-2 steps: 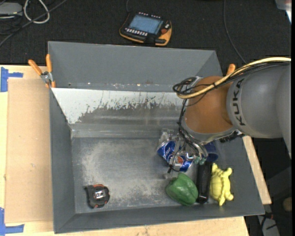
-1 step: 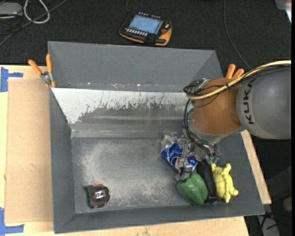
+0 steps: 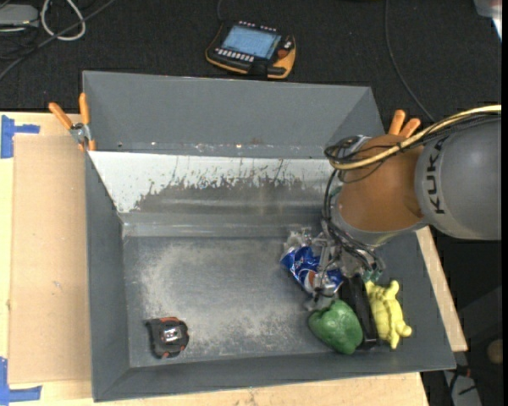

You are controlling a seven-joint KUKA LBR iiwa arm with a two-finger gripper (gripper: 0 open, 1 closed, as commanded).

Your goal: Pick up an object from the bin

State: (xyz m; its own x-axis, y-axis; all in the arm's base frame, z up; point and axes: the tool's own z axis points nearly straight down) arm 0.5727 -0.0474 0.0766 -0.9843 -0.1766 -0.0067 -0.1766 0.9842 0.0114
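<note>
Camera view, gripper low at the right of the grey bin over what looks like a crushed blue can, apart or together I cannot tell, green lump and yellow toy just beside, small black thing front left

In the bin, a crushed can lies toward the right side, with the claw over its right edge. Just in front of the can sits a rounded lump. A toy figure lies to the lump's right, with a slim piece between them. A tape measure lies well apart, near the front left corner.
</note>
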